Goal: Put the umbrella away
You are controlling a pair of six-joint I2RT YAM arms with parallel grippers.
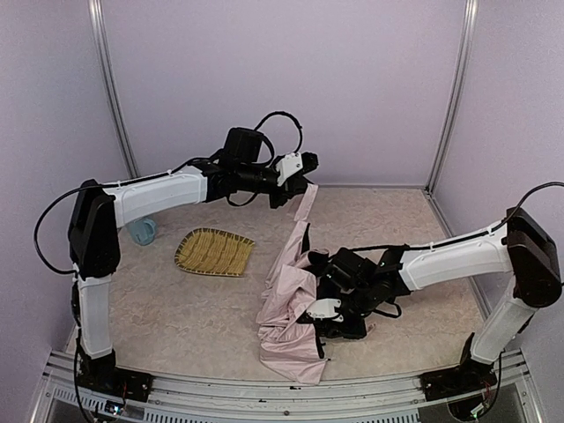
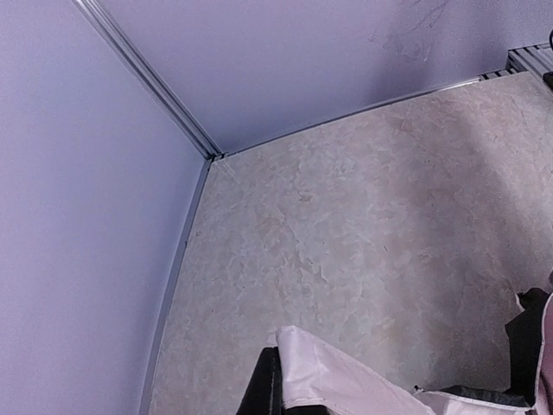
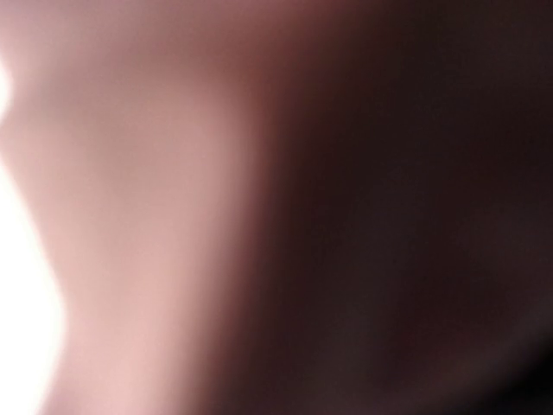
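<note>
While the umbrella [image 1: 286,308] lies slumped in a loose heap at the lower middle of the overhead view, 1 strip of its cloth runs up taut toward the upper middle. There the left gripper [image 1: 304,182] is pinched together on the strip's tip.

To do this step well, I judge the 2 arms should gather the cloth evenly. Light tension on the raised strip would let the panels fall into line, and the lower arm should press the folds inward rather than drag them. A hard pull could strain a seam or bend a rib.

The cloth is pale pink outside and black inside, crumpled and flared at the bottom. I cannot make out the shaft or handle.

The right gripper [image 1: 328,324] sits buried in the folds with its jaws together, seemingly clamped on cloth. Its own camera shows only pink and dark blur.

Left of the heap, a woven tray [image 1: 214,251] and a blue cup [image 1: 141,232] rest on the marbled table [image 1: 176,308].
</note>
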